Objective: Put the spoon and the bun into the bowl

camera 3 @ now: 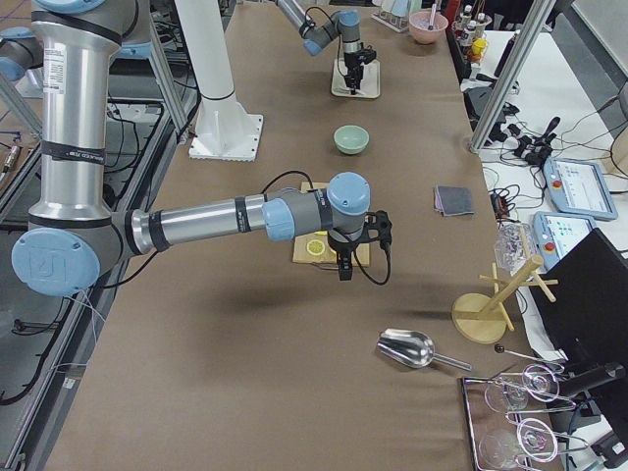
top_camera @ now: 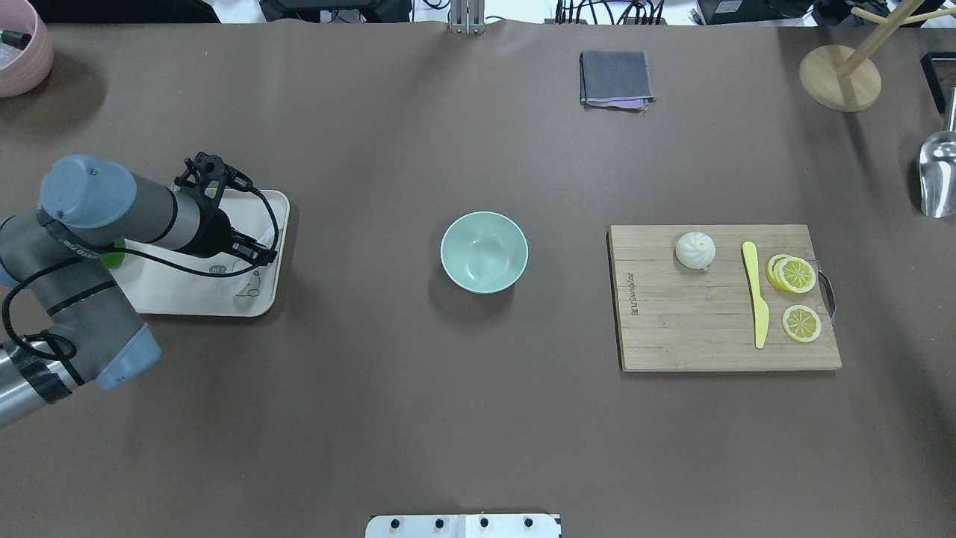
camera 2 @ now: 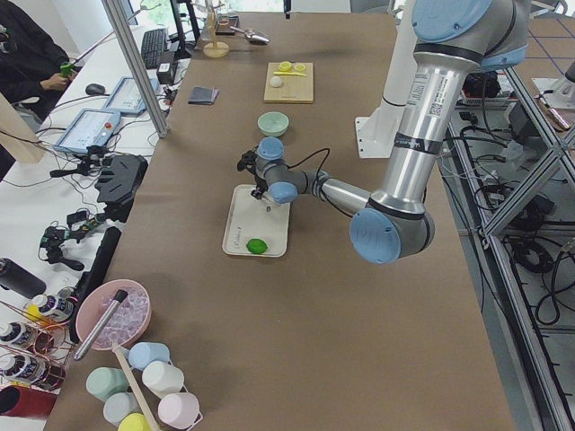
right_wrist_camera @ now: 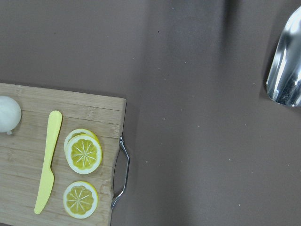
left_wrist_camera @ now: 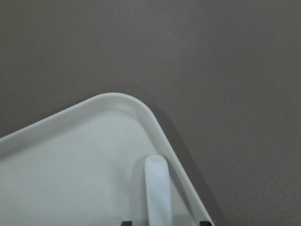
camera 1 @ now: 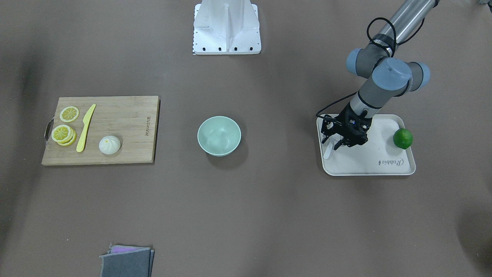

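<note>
The white spoon (camera 1: pixel 327 152) lies at the corner of the cream tray (camera 1: pixel 369 163). My left gripper (camera 1: pixel 333 144) is low over it and closing. In the left wrist view the spoon's handle (left_wrist_camera: pixel 157 188) sits between the two fingertips at the bottom edge. The mint-green bowl (camera 1: pixel 219 135) stands empty mid-table. The white bun (camera 1: pixel 109 145) sits on the wooden cutting board (camera 1: pixel 123 127). It also shows in the right wrist view (right_wrist_camera: pixel 8 114). My right gripper (camera 3: pixel 343 263) hovers above the board's handle end. I cannot tell whether it is open or shut.
A green lime (camera 1: pixel 403 138) lies on the tray's other side. A yellow knife (camera 1: pixel 85 128) and lemon slices (camera 1: pixel 69 114) share the board. A folded grey cloth (camera 1: pixel 127 261) lies at the table's operator edge. A metal scoop (top_camera: pixel 937 175) and wooden stand (top_camera: pixel 840 78) are at far right.
</note>
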Robot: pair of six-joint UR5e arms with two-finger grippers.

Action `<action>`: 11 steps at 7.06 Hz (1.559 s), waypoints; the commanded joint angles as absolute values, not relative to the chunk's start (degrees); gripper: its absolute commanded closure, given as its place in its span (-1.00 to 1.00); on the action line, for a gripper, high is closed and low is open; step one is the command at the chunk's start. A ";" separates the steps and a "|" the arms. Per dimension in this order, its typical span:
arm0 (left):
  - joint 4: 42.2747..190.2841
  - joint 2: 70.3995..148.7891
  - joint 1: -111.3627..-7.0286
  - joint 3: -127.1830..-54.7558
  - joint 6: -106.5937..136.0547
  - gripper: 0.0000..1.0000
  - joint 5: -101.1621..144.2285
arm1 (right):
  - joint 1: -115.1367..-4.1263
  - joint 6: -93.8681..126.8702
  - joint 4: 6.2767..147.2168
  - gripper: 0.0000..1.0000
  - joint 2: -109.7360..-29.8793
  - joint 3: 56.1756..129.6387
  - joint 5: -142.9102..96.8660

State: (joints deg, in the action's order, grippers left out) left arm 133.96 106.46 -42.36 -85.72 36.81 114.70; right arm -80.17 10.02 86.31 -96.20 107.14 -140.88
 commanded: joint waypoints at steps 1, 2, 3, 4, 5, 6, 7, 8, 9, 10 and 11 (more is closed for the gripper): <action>134.74 105.91 -42.36 -86.39 37.26 0.99 115.40 | -80.24 10.02 86.31 -1.00 -96.24 107.23 -140.89; 133.95 104.86 -42.62 -89.35 37.27 1.00 117.75 | -80.24 10.02 86.31 -1.00 -96.24 107.31 -140.98; 133.95 102.94 -44.45 -91.99 38.40 1.00 120.38 | -80.24 10.02 86.31 -1.00 -96.50 107.49 -141.15; 133.60 101.61 -46.13 -94.54 39.71 1.00 122.93 | -80.24 10.02 86.31 -1.00 -96.68 107.66 -142.11; 131.24 101.60 -47.53 -96.14 39.73 1.00 125.05 | -80.24 10.02 86.22 -1.00 -96.68 107.67 -142.38; 130.96 101.60 -47.72 -96.67 40.16 1.00 124.81 | -80.16 10.02 86.05 -1.00 -96.68 107.84 -142.38; 130.78 102.91 -47.55 -97.03 44.43 1.00 124.46 | -79.55 10.02 86.04 -1.00 -96.33 108.89 -142.12; 129.91 107.62 -47.37 -96.94 51.69 1.00 124.45 | -76.84 10.37 85.17 -1.00 -96.07 110.55 -141.77; 127.03 114.10 -47.11 -96.33 60.03 1.00 123.93 | -73.16 13.76 78.99 -1.00 -96.06 110.57 -141.16; 124.65 118.52 -46.59 -96.59 66.82 1.00 121.75 | -67.99 25.11 73.18 -1.00 -93.63 110.13 -138.11; 124.54 121.70 -43.28 -96.33 74.28 1.00 116.77 | -61.68 35.75 71.56 -1.00 -90.47 110.04 -130.68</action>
State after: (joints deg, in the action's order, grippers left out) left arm 125.68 117.15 -45.98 -96.51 65.49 121.23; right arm -68.57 23.74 75.31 -93.65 110.18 -137.34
